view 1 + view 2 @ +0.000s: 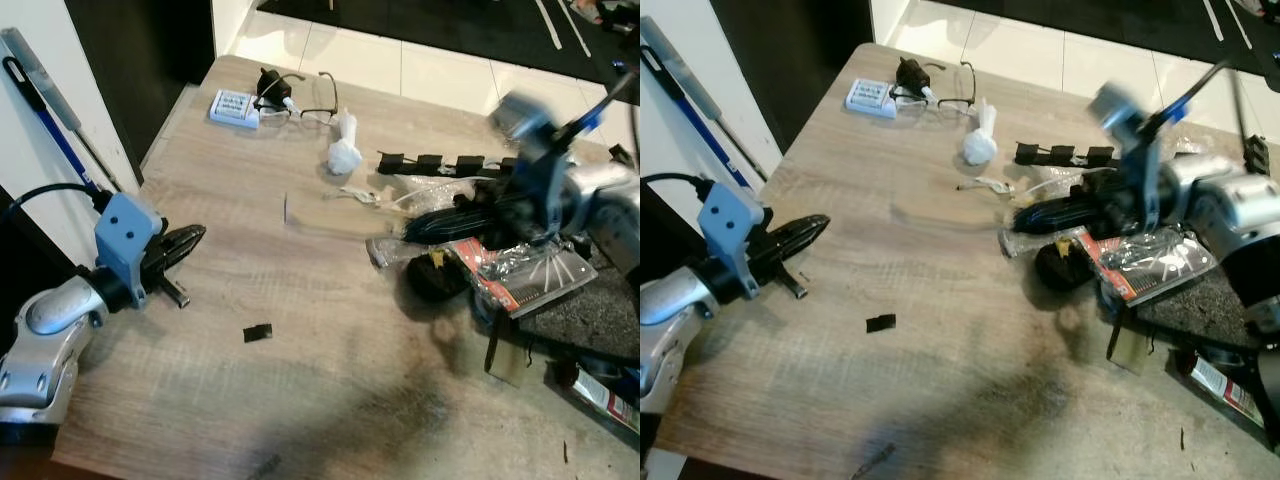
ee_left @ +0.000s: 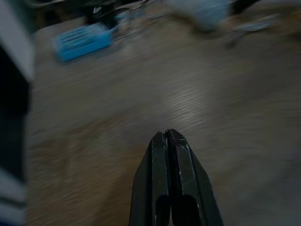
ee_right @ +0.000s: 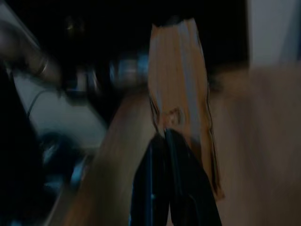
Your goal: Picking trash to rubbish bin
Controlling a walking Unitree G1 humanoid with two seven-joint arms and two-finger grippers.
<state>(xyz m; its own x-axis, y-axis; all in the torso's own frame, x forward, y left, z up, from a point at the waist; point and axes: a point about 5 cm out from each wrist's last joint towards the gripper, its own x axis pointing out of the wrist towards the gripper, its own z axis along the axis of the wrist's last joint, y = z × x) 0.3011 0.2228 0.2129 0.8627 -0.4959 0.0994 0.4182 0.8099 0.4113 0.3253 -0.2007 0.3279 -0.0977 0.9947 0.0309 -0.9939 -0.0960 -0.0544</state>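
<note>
Wooden table (image 1: 300, 340), littered along its far and right side, with me pulling one scrap clear of the heap.

Across the boards the bulk of the trash sits to my right: a dark clutter of black plastic, a red-and-silver packet (image 1: 525, 275) and a white crumpled wad (image 1: 343, 155) farther back, while a blue-white box (image 1: 234, 108) and a pair of glasses (image 1: 318, 95) lie at the far edge, probably not rubbish. My right gripper (image 3: 165, 136) is pinched tight on a tan flat strip (image 3: 181, 84), which hangs from its tips above the heap, lifted, I judge, so it can be carried off to a bin I cannot see from here. My left gripper (image 1: 185, 240) rests low over the near left boards, fingers pressed together and holding nothing, kept out of the way. A small black scrap (image 1: 258, 333) lies alone just in front of it, the likeliest piece for that arm.
</note>
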